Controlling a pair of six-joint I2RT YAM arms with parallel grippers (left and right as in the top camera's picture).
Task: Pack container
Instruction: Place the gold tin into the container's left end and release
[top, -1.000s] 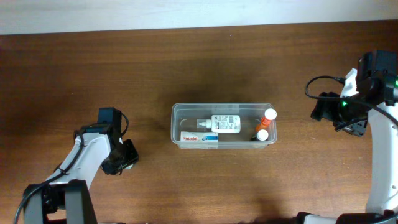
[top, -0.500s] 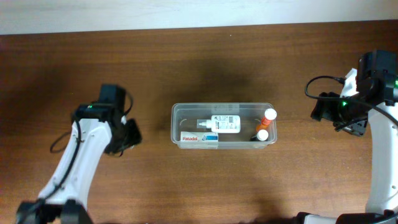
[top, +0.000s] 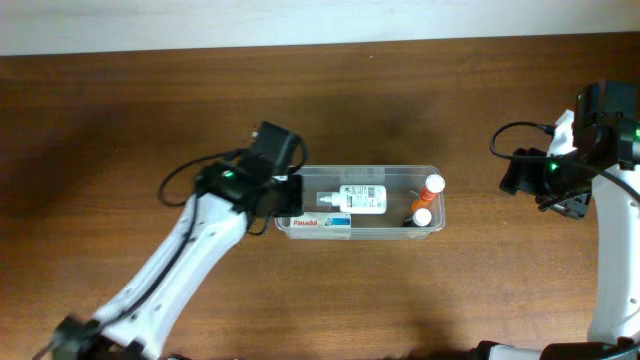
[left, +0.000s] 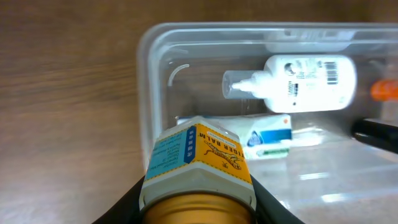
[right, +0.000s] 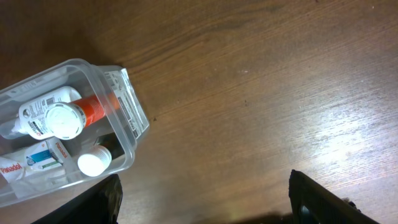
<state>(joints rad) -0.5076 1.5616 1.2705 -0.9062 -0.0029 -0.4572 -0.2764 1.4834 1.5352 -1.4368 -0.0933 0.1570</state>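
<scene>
Broadly, a brown wooden table (top: 400, 90) fills the overhead view, and the container (top: 360, 169) sits near its middle, long side running left to right. The left arm reaches in from the near left, so that the left gripper (top: 283, 195) is at the container's left end. Its jaws are closed on a small jar (left: 196, 163) with a gold lid and a yellow and blue label. From the left wrist, the jar is seen against the tub's left wall. How high it is held cannot be told.

The right gripper (top: 545, 183) is well to the right of the tub, its jaws spread wide with only bare wood between them.

Inside the tub, a white bottle (top: 360, 199) with a barcode label lies on its side across the middle, nozzle to the left. A Panadol box (top: 320, 223) lies along the near wall. An orange tube (top: 432, 186) with a white cap and a second white cap (top: 422, 216) on a dark body crowd the right end.
</scene>
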